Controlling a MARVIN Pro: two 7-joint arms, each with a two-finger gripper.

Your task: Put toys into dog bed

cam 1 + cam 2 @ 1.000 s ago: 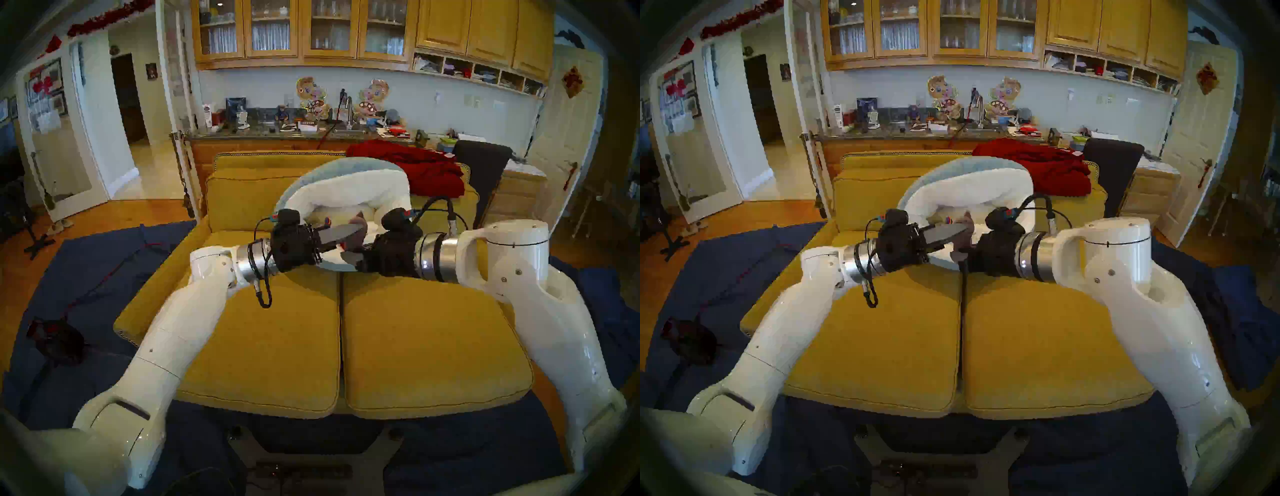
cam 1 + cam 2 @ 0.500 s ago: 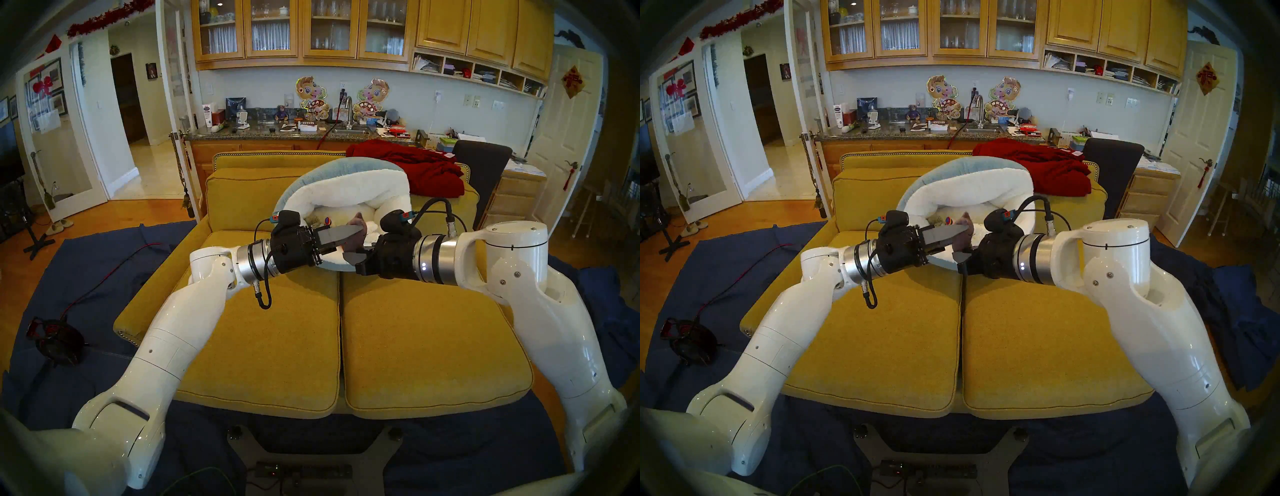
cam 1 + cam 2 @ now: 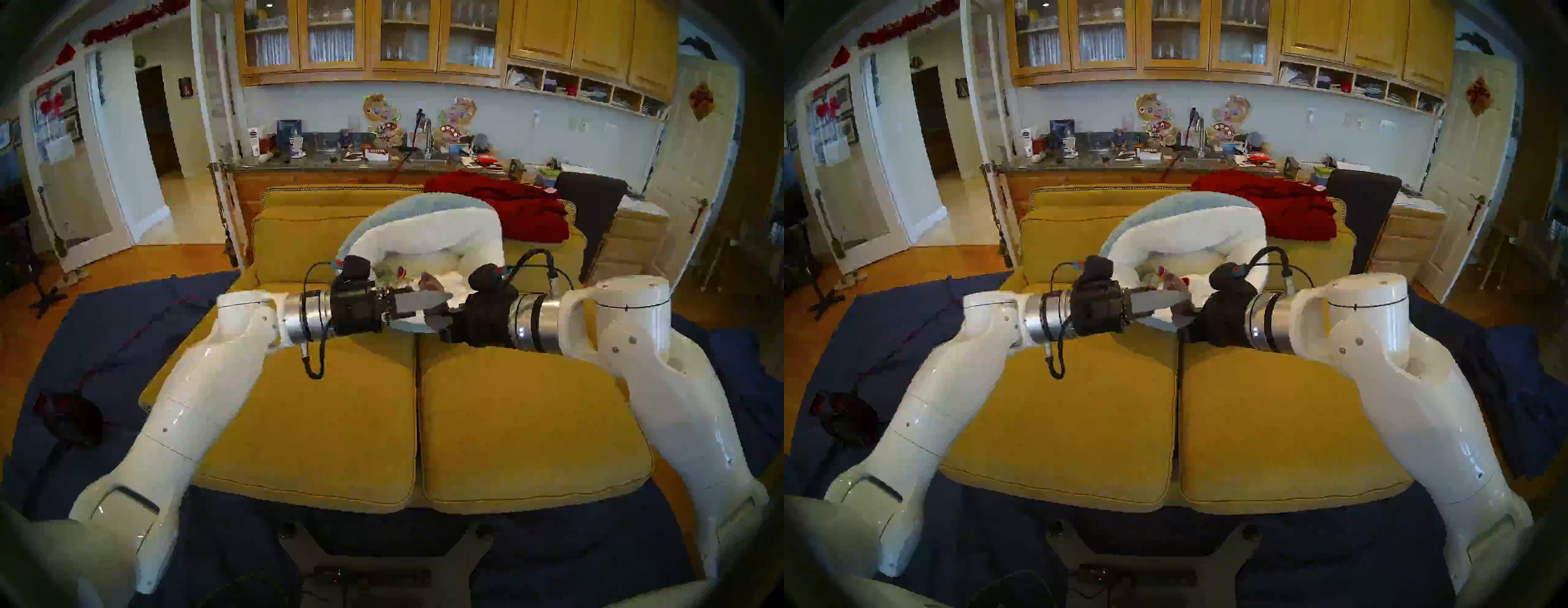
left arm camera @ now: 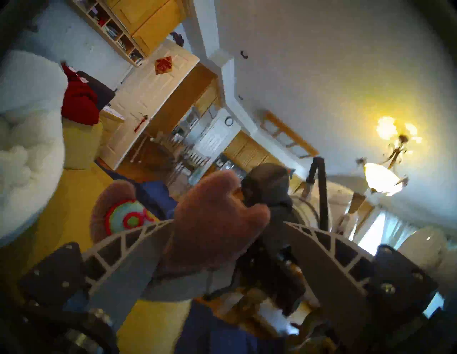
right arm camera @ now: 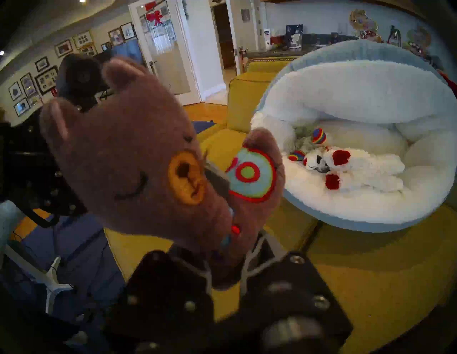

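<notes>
**Mustard sofa, bed up top, purple plush mid-handoff**

Mustard-yellow sofa fills most of my head view, and the dog bed sits on its seat, tipped back against the backrest, pale blue outside and white fleece inside. A dark-red blanket is draped just beside it on the right.

Both arms meet in front of the bed's near rim. My right gripper is clamped on the purple-grey plush, holding it by the bottom. My left gripper has its fingers spread apart on either side of that same toy.

Already lying in the fleece: the white red-footed lamb, and behind it the llama with rainbow trim.
</notes>
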